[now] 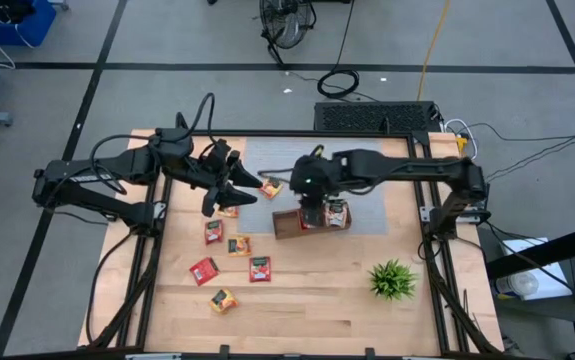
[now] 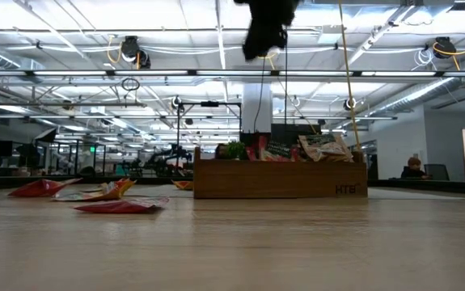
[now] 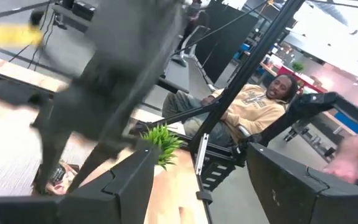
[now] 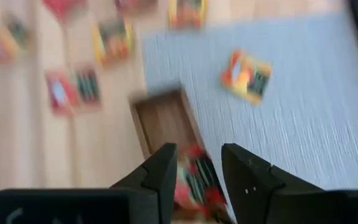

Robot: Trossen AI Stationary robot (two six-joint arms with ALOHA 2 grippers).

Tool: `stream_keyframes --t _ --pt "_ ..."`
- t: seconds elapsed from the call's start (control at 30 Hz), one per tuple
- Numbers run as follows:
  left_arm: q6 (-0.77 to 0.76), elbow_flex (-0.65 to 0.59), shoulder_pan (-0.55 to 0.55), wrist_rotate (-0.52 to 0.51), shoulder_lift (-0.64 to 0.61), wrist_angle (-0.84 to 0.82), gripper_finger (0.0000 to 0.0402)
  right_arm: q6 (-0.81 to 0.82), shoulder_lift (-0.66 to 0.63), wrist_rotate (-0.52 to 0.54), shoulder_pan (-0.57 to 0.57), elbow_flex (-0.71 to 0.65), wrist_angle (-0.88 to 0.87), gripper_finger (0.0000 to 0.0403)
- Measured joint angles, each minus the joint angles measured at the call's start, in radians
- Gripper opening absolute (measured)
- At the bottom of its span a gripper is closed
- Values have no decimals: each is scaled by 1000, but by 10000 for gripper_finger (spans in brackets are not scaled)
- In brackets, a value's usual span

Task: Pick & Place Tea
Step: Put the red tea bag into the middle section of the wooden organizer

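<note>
Two dark robot arms work over the pale wooden counter (image 1: 297, 300). Nearest the front edge lie five small flat tea sachets, red and orange-yellow, loose on the wood (image 1: 229, 258), well apart from the spiky green plant (image 1: 392, 279). Farther back sits the brown wooden tray (image 1: 289, 224) on a grey mat (image 1: 367, 200), and some sachets already stand in it (image 1: 337, 214). The right gripper (image 4: 196, 165) is moving high above the tray with its fingers a little apart and nothing between them, so it looks as if a sachet has just been dropped in. One more orange sachet (image 1: 270, 187) lies on the mat just behind the tray. The left gripper (image 1: 229, 186) is up in the air close to that sachet, its fingers spread wide and empty. Next, I think, an arm must go down to a loose sachet, pinch it flat, and carry it to the tray's empty end (image 4: 163, 121).
</note>
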Motion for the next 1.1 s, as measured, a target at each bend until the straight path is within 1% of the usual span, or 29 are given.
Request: stream_keyframes --t 0.13,0.33,0.43,0.53,0.63,0.7,0.93,1.1 --pt "18 0 3 -1 0 -12 255 76 -61 1 28 0 155 116" --pt "21 0 3 0 0 -24 255 136 -127 10 80 -18 362 116" --pt "10 0 -15 -3 0 -68 255 164 -161 61 114 -43 378 116" --pt "6 0 -69 -21 0 -155 255 202 -198 158 149 -72 359 116" --pt "11 0 -141 -109 2 -266 255 244 -238 236 180 -96 371 116" --pt "8 0 -185 -170 3 -342 255 280 -260 264 198 -112 378 116" --pt "-38 1 -367 -406 18 -492 255 408 -303 267 253 -175 385 116" --pt "-90 2 -479 -525 89 -568 255 421 -313 264 299 -253 482 116"
